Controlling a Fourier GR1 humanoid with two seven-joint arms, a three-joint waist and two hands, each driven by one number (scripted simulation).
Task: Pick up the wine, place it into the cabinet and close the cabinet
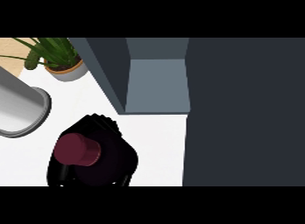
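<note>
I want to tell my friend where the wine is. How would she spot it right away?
Find the big dark cabinet, open with a grey inside, at the top middle. On the white counter below and left of that opening, a black hand curls round the wine. It shows as a round dark red top, the only red thing there, unlike the green potted plant further up.

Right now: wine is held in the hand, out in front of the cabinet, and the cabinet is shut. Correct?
One thing is off: the cabinet is open, not shut. The head view looks straight into its bare grey interior. The rest holds: the wine sits in the curled left hand, out in front of the cabinet.
</note>
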